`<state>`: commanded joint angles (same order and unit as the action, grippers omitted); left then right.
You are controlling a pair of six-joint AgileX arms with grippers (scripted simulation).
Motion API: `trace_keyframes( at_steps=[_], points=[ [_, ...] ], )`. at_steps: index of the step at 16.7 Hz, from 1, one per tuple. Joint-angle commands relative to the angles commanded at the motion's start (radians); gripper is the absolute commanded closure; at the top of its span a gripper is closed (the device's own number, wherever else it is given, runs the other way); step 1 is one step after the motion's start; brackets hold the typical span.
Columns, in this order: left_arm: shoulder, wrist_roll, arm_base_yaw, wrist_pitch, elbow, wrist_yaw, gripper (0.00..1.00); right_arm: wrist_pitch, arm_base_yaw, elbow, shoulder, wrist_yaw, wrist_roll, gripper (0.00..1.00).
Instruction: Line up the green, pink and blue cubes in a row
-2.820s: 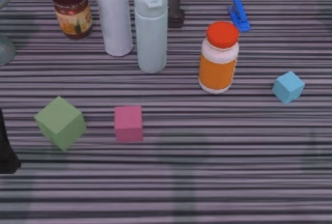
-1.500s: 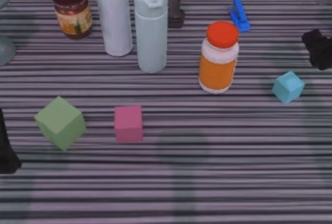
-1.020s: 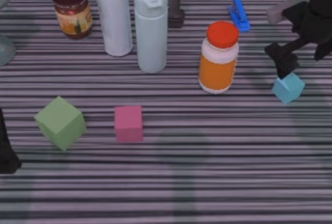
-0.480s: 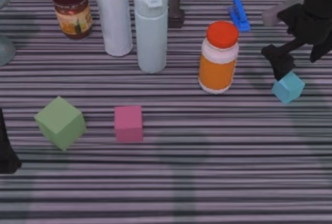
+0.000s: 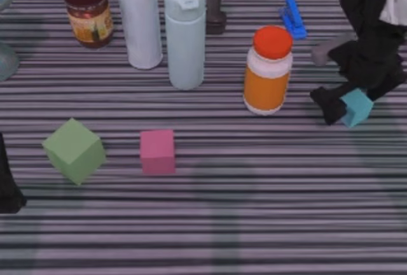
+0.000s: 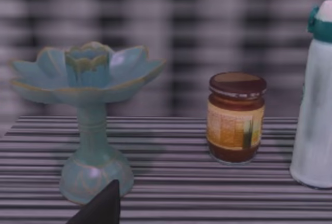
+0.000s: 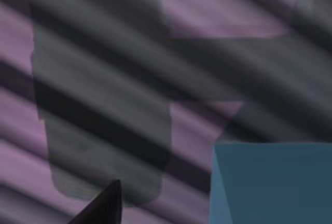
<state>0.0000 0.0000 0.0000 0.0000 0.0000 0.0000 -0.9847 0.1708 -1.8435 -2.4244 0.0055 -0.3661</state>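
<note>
The right gripper (image 5: 346,106) is reaching down over the blue cube (image 5: 357,108) at the right side of the striped table (image 5: 254,211), its jaws standing spread with one dark finger (image 5: 327,104) resting on the cloth just to the left of the cube and the rest of the gripper body covering the cube's far corner; whether the fingers are pressing the cube is not showing, and nothing is being lifted. In the right wrist view the blue cube (image 7: 270,182) is filling the corner beside a dark fingertip (image 7: 101,206), lying clear of it with striped cloth between. Well away from those jaws, toward the left of the table, the pink cube (image 5: 158,151) is sitting flat, and farther left the green cube (image 5: 74,150) is sitting turned at an angle. The orange bottle (image 5: 269,70) is standing upright just left of the open jaws, with the blue clip (image 5: 292,18) lying behind it. The left gripper (image 5: 7,183) is waiting at the table's left edge; its jaws cannot be judged.
</note>
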Motion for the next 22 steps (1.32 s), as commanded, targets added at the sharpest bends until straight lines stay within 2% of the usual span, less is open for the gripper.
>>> trace_keyframes(
  at_steps=[5,18,22],
  points=[
    [0.000,0.000,0.000,0.000,0.000,0.000,0.00,0.018,0.000,0.015,-0.008,0.000,0.000,0.00],
    [0.000,0.000,0.000,0.000,0.000,0.000,0.00,0.018,0.000,0.015,-0.008,0.000,0.000,0.98],
    [0.000,0.000,0.000,0.000,0.000,0.000,0.00,0.018,0.000,0.015,-0.008,0.000,0.000,1.00]
  ],
)
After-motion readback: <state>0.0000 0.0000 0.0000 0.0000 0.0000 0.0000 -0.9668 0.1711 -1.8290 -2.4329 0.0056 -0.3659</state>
